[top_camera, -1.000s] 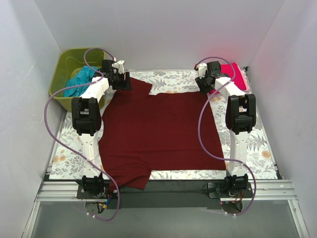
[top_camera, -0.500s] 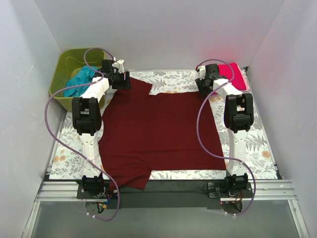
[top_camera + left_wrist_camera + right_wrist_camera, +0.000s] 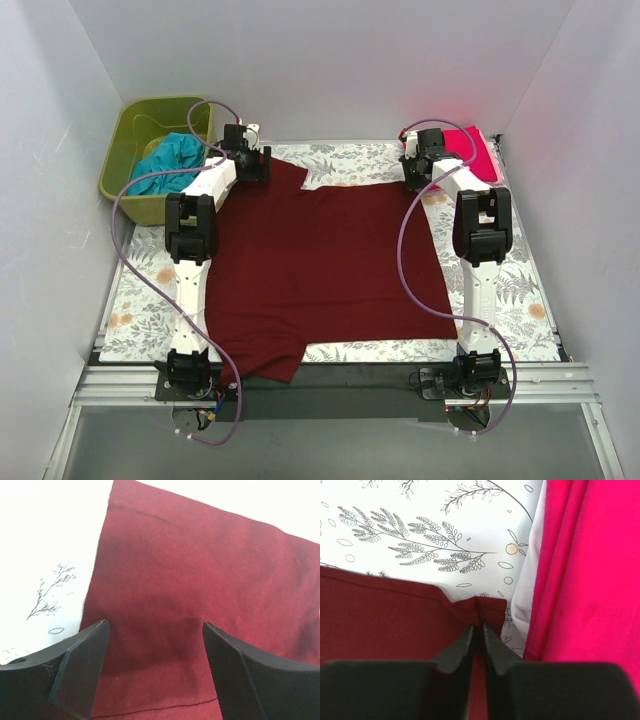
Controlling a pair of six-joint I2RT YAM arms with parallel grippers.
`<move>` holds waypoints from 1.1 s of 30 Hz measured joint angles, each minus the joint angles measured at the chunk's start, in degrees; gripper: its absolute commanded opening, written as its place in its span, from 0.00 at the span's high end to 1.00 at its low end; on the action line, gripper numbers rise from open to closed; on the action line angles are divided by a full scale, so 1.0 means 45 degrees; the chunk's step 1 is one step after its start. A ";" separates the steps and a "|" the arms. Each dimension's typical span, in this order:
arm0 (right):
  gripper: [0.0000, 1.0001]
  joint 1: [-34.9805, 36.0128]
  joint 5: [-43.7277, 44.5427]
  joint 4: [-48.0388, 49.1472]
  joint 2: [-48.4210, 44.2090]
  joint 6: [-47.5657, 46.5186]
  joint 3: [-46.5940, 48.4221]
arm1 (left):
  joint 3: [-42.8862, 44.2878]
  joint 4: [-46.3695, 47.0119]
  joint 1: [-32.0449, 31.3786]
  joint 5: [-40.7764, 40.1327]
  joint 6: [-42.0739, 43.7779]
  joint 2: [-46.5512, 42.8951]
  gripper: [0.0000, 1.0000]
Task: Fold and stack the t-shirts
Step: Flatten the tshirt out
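The dark maroon t-shirt point(image 3: 325, 265) lies spread flat over the floral table cover. My left gripper point(image 3: 250, 165) is open just above its far left sleeve point(image 3: 200, 580), both fingers over the cloth. My right gripper point(image 3: 420, 175) is shut on the shirt's far right corner point(image 3: 490, 605), pinching a small ridge of maroon cloth. The bright pink-red t-shirt point(image 3: 470, 152) lies folded at the far right, right beside that gripper, and shows in the right wrist view point(image 3: 590, 570). The teal t-shirt point(image 3: 170, 160) is crumpled in the green bin.
A green bin point(image 3: 125, 130) stands at the far left corner. White walls close in three sides. The floral cover point(image 3: 135, 300) shows around the maroon shirt. The shirt's near left sleeve point(image 3: 275, 360) hangs over the table's front edge.
My left gripper has moved right, from the sleeve's left edge to over the sleeve. My right gripper has moved down and closed on the corner.
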 measured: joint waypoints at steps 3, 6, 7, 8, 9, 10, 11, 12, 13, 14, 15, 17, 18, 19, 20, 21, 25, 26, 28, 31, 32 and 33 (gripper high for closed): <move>0.98 -0.0019 -0.0058 0.0068 0.0024 0.0010 0.0000 | 0.0102 0.0219 -0.0146 -0.0573 -0.0063 0.0121 0.25; 0.99 -0.0049 -0.0126 0.0078 0.0024 0.0044 0.0000 | 0.0233 0.0461 -0.0238 -0.0947 -0.0053 0.0267 0.26; 0.99 -0.0053 -0.0126 0.0083 0.0024 0.0044 0.0000 | 0.0301 0.0510 -0.0238 -0.1035 -0.0053 0.0325 0.27; 0.99 -0.0053 -0.0126 0.0083 0.0024 0.0039 0.0000 | 0.0418 0.0617 -0.0243 -0.1175 -0.0034 0.0423 0.27; 0.99 -0.0053 -0.0126 0.0083 0.0024 0.0039 0.0000 | 0.0515 0.0733 -0.0238 -0.1282 0.0000 0.0529 0.27; 0.99 -0.0053 -0.0131 0.0087 0.0024 0.0029 0.0000 | 0.0597 0.0865 -0.0238 -0.1379 0.0034 0.0607 0.27; 0.99 -0.0053 -0.0151 0.0087 0.0024 0.0019 0.0000 | 0.0612 0.0986 -0.0238 -0.1447 0.0058 0.0641 0.27; 0.99 -0.0053 -0.0165 0.0087 0.0024 0.0015 0.0000 | 0.0612 0.1073 -0.0238 -0.1506 0.0087 0.0661 0.27; 0.99 -0.0058 -0.0180 0.0087 0.0024 0.0010 0.0000 | 0.0612 0.1195 -0.0238 -0.1540 0.0112 0.0670 0.27; 0.99 -0.0058 -0.0199 0.0087 0.0024 0.0010 0.0000 | 0.0612 0.1350 -0.0238 -0.1574 0.0151 0.0699 0.28; 0.99 -0.0063 -0.0214 0.0097 0.0024 0.0000 -0.0005 | 0.0602 0.1520 -0.0233 -0.1598 0.0189 0.0733 0.28; 0.99 -0.0083 -0.0233 0.0102 0.0024 0.0000 -0.0010 | 0.0602 0.1846 -0.0233 -0.1603 0.0238 0.0782 0.28; 0.99 -0.0087 -0.0257 0.0107 0.0024 -0.0005 -0.0010 | 0.0578 0.2030 -0.0233 -0.1603 0.0272 0.0801 0.28; 0.99 -0.0087 -0.0267 0.0121 0.0024 -0.0005 -0.0024 | 0.0554 0.2176 -0.0233 -0.1603 0.0291 0.0801 0.28; 0.99 -0.0087 -0.0296 0.0136 0.0024 -0.0005 -0.0029 | 0.0554 0.2317 -0.0233 -0.1588 0.0335 0.0801 0.28; 0.99 -0.0087 -0.0321 0.0146 0.0024 -0.0010 -0.0029 | 0.0554 0.2458 -0.0233 -0.1540 0.0389 0.0806 0.28; 0.99 -0.0092 -0.0418 0.0151 0.0024 -0.0039 -0.0029 | 0.0622 0.2987 -0.0233 -0.1515 0.0568 0.0923 0.28; 0.99 -0.0092 -0.0437 0.0151 0.0024 -0.0044 -0.0034 | 0.0724 0.3065 -0.0233 -0.1511 0.0607 0.1020 0.28; 0.99 -0.0097 -0.0457 0.0160 0.0019 -0.0068 -0.0044 | 0.0811 0.3201 -0.0233 -0.1515 0.0665 0.1224 0.27; 0.99 -0.0102 -0.0515 0.0194 -0.0005 -0.0146 -0.0097 | 0.0903 0.3400 -0.0233 -0.1462 0.0714 0.1477 0.26; 0.99 -0.0102 -0.0525 0.0214 -0.0019 -0.0180 -0.0117 | 0.0923 0.3410 -0.0233 -0.1462 0.0733 0.1496 0.26; 0.99 -0.0102 -0.0544 0.0219 -0.0019 -0.0214 -0.0117 | 0.0967 0.3410 -0.0233 -0.1457 0.0753 0.1525 0.28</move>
